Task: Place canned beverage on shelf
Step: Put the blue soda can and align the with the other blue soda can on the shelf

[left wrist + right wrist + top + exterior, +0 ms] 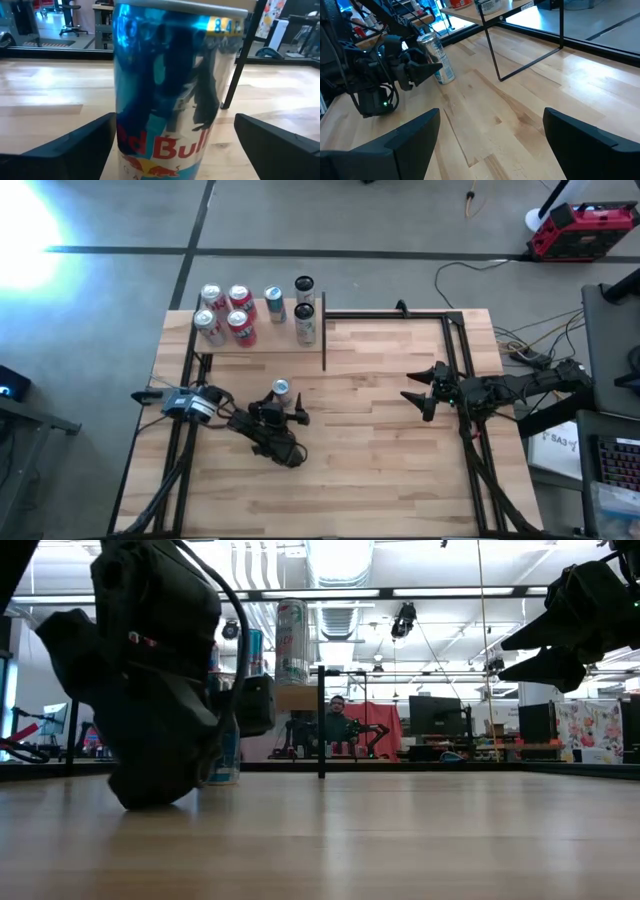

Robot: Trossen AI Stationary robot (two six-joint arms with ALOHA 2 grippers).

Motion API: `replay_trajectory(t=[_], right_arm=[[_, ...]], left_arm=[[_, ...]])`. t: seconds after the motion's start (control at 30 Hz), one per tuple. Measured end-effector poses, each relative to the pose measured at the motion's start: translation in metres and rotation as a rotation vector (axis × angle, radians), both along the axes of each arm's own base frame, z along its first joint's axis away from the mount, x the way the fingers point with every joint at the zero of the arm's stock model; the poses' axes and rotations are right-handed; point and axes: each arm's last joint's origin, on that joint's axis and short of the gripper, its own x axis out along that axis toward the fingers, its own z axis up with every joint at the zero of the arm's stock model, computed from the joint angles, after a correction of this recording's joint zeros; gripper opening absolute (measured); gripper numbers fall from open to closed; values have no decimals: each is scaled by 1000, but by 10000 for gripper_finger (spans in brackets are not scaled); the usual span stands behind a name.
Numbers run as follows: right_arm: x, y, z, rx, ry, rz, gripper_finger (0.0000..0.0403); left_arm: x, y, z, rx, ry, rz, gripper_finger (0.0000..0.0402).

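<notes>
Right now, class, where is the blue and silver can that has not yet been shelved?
In the high view the blue and silver can stands upright on the tabletop, left of centre, just in front of the shelf, between the open left gripper's fingers.

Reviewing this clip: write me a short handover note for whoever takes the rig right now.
Left pincer: open, straddling the blue can standing on the tabletop in front of the shelf; no grip yet.
Right pincer: open, empty, waiting over the table's right side.
Done: several cans already stand on the shelf, four red-and-white ones among them.
Left: close on the blue can, lift it and set it on the shelf.
</notes>
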Motion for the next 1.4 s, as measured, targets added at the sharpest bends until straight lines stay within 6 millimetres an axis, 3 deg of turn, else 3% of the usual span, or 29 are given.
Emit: replay_trajectory(t=[0.43,0.73,1.07,1.4], right_arm=[[0,0,0,0,0,0,336],[0,0,0,0,0,0,336],[0,0,0,0,0,0,336],[0,0,0,0,0,0,336]], left_arm=[[-1,1,-3,-44,31,48,320],[0,0,-2,-31,93,33,202],[8,-4,15,-56,112,57,201],[17,-7,58,-66,101,79,201]])
